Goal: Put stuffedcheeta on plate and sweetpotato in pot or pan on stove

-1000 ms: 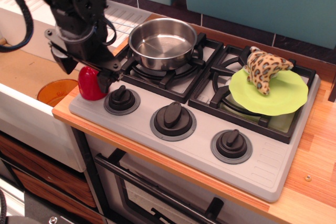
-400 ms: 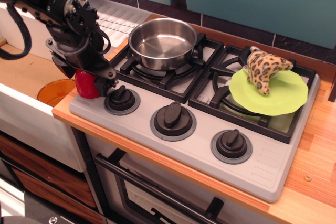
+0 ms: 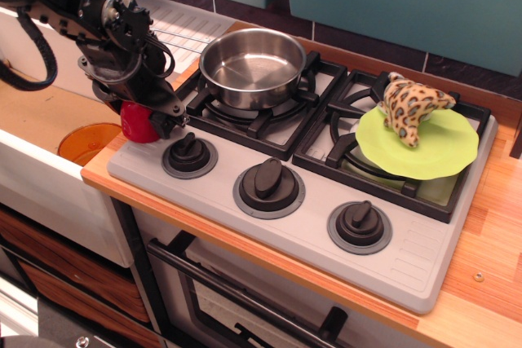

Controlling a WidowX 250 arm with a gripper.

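The glossy red sweetpotato (image 3: 140, 122), smooth and rounded, sits clenched in the black hand (image 3: 147, 120) above the grey stove's (image 3: 326, 238) corner at 9 o'clock. The empty steel pan (image 3: 254, 67) rests on the burner at 12 o'clock. The spotted stuffedcheeta (image 3: 412, 107) lies on the lime-green plate (image 3: 432, 152) at 3 o'clock.

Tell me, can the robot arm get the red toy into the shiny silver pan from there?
Probably yes. The tool grips the glossy red dome-shaped piece beside the empty steel pan, with nothing between them.
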